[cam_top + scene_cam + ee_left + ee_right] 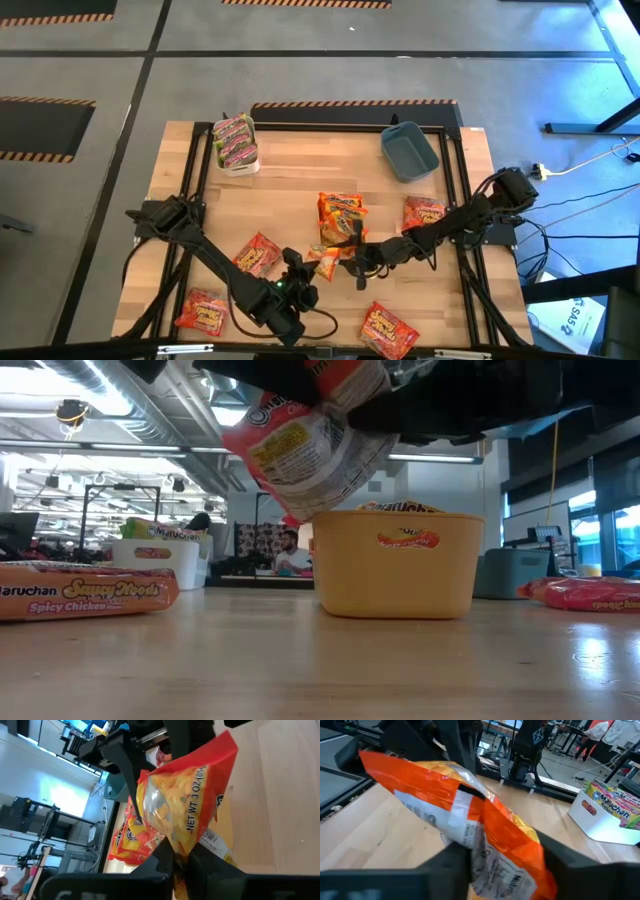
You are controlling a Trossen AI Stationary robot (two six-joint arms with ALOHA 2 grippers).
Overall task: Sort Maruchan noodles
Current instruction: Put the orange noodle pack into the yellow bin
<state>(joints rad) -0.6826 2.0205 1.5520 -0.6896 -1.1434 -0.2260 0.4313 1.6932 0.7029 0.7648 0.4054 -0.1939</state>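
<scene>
An orange-yellow Maruchan noodle packet (328, 262) (310, 445) is held in the air between my two arms, just on the near side of the yellow bin (340, 240). My left gripper (182, 862) is shut on one end of it. My right gripper (505, 865) comes from the table's right and is closing on the packet's other end. The yellow bin (395, 565) holds more orange packets. Red packets (258, 255) (203, 312) (388, 332) (424, 212) lie flat on the table. My left gripper pinches one end of the orange packet (181, 842) between its two fingers, coming from the table's near left. The packet stands out beyond the fingers, clear of the table. My right gripper has the packet's other end (512, 865) between its two fingers (455, 862), which touch it on both sides. It comes nearly level from the table's right. The packet's back seam faces its camera.
A white bin (236, 145) with green-pink packets stands at the far left, and a blue bin (408, 152) at the far right. In the low view a red packet (85, 595) lies at the left. The black frame rail (455, 200) edges the table.
</scene>
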